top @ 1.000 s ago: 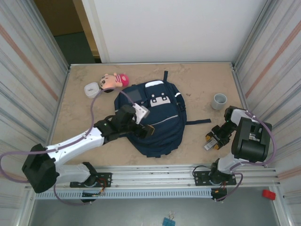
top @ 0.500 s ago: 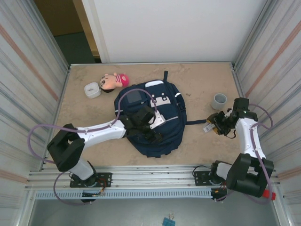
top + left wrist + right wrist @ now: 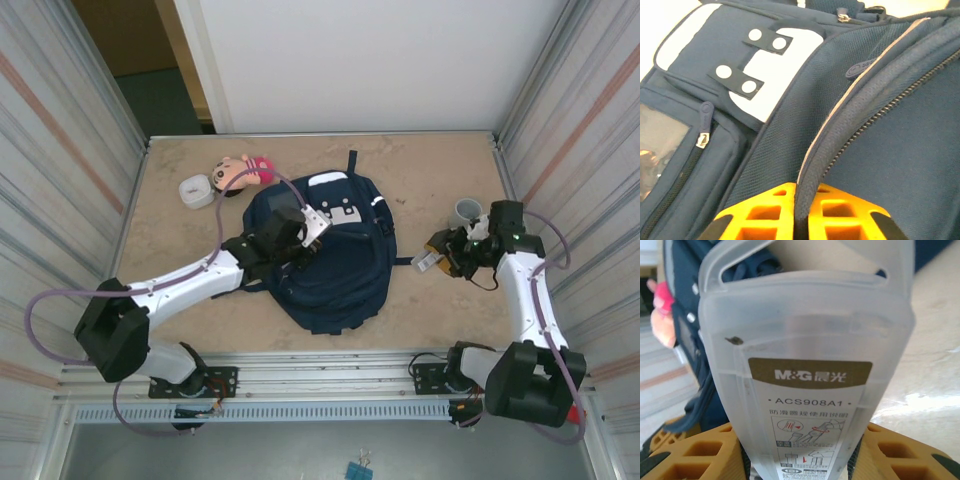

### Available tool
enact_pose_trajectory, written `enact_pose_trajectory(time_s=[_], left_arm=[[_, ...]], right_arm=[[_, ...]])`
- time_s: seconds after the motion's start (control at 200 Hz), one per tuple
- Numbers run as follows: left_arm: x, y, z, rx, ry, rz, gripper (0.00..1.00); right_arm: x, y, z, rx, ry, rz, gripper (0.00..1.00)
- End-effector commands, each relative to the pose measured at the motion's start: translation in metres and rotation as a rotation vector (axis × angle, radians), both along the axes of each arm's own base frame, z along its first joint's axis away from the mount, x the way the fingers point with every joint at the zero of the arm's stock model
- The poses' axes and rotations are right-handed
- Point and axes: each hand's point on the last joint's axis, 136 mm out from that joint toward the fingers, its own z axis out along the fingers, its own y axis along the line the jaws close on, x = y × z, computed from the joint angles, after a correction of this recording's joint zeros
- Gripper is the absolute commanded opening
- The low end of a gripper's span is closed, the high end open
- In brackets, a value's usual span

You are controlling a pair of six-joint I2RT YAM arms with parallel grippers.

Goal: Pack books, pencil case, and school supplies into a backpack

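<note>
One item pending: we see supplies case unpacked
Left gripper: closed on backpack zip edge
Right gripper: clamps case; backpack ahead

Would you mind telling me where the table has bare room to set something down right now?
The widest bare table lies at the far edge, between the backpack and the grey cup. Another patch lies nearer, between the backpack and the right arm's base. It is crowded far left, by the doll and white box, and where the left arm crosses.
</note>
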Motion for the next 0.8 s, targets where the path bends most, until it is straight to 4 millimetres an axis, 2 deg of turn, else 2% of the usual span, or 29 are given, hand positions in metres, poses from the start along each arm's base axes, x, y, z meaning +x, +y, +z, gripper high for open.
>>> enact_pose_trajectory(time_s=[0.0, 0.205, 0.381, 0.681, 0.797], left_arm=[[0.005, -0.006, 0.030, -0.108, -0.043, 0.009, 0.00], [0.001, -0.024, 0.079, -0.317, -0.014, 0.018, 0.00], [-0.005, -0.034, 0.102, -0.431, -0.001, 0.014, 0.00], [-0.012, -0.042, 0.118, -0.499, 0.000, -0.013, 0.00], [-0.013, -0.039, 0.121, -0.506, -0.007, -0.008, 0.00]], right_arm=[[0.005, 0.030, 0.020, 0.075, -0.019, 0.034, 0.38], [-0.003, 0.095, 0.020, 0.234, 0.042, 0.045, 0.40], [-0.009, 0.143, 0.013, 0.323, 0.095, 0.039, 0.42], [0.024, 0.182, 0.008, 0.378, 0.105, -0.016, 0.45], [0.037, 0.187, 0.015, 0.407, 0.072, -0.033, 0.56]])
